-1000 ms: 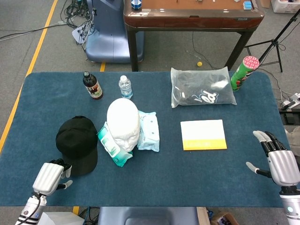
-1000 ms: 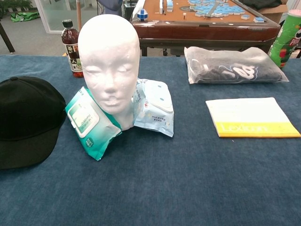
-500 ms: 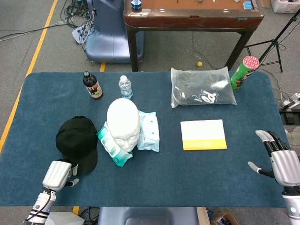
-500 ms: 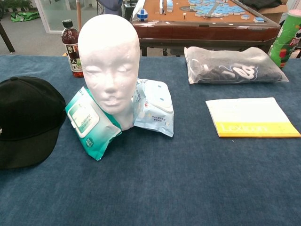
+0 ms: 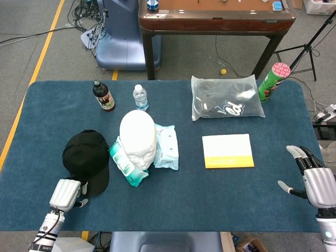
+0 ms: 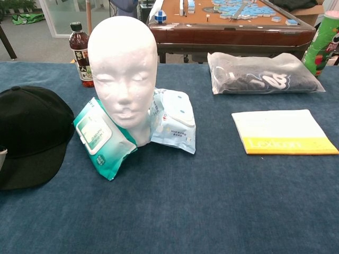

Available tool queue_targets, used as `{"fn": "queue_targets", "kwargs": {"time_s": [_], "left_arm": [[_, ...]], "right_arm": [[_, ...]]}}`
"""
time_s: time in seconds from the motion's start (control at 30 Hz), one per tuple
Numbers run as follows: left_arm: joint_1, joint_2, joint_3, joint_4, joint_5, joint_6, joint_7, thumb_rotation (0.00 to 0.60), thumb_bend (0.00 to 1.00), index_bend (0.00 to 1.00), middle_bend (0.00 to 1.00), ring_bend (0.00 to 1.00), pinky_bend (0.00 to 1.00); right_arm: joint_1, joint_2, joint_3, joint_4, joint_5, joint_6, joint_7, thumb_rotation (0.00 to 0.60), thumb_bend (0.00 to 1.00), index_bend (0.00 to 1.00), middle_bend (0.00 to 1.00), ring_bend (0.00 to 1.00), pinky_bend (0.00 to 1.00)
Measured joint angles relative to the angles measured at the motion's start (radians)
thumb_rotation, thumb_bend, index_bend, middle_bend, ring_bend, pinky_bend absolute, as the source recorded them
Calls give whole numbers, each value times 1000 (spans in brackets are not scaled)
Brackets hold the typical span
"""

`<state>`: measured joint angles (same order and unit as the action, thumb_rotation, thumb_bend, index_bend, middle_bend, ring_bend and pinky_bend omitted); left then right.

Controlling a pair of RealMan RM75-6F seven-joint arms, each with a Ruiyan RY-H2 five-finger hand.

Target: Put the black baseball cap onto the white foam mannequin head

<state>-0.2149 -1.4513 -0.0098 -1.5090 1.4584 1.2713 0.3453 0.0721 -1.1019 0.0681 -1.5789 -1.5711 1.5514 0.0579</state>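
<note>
The black baseball cap lies flat on the blue table, left of the white foam mannequin head. The head stands upright between wet-wipe packs, its face toward me. In the chest view the cap fills the left edge and the mannequin head rises just right of it. My left hand sits at the near edge of the cap's brim, back up, its thumb and one fingertip in view. Whether it grips the brim is unclear. My right hand hovers at the table's near right corner, fingers spread, holding nothing.
Two wet-wipe packs lean against the mannequin's base. Behind stand a dark drink bottle and a small water bottle. A bagged garment, a green can and a yellow-white booklet occupy the right half.
My left hand has moved right and forward up to the cap's brim, and a sliver of it now shows in the chest view. The right hand shifted slightly.
</note>
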Motion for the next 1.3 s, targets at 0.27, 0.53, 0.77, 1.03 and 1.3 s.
{"fn": "queue_targets", "kwargs": {"time_s": [0.27, 0.53, 0.77, 1.03, 1.3], "left_arm": [[-6, -17, -3, 35, -19, -6, 2, 600, 0, 636, 752, 453, 525], [-13, -35, -6, 69, -37, -17, -15, 600, 0, 635, 752, 453, 525], [-18, -53, -9, 98, -40, -14, -35, 600, 0, 634, 752, 453, 525], [-17, -84, -14, 169, -10, 34, -70, 600, 0, 607, 747, 453, 525], [-9, -129, -19, 272, 55, 133, -150, 600, 0, 527, 573, 361, 524]], "right_arm": [[0, 0, -1, -1, -2, 0, -1, 600, 0, 133, 179, 119, 303], [1, 0, 0, 0, 0, -3, -1, 600, 0, 133, 179, 118, 304], [2, 0, 0, 0, 2, -4, -1, 600, 0, 134, 179, 118, 304], [3, -1, 0, 0, 3, -7, -2, 600, 0, 133, 179, 119, 304], [4, -2, -1, -1, 1, -8, -5, 600, 0, 134, 179, 119, 304]]}}
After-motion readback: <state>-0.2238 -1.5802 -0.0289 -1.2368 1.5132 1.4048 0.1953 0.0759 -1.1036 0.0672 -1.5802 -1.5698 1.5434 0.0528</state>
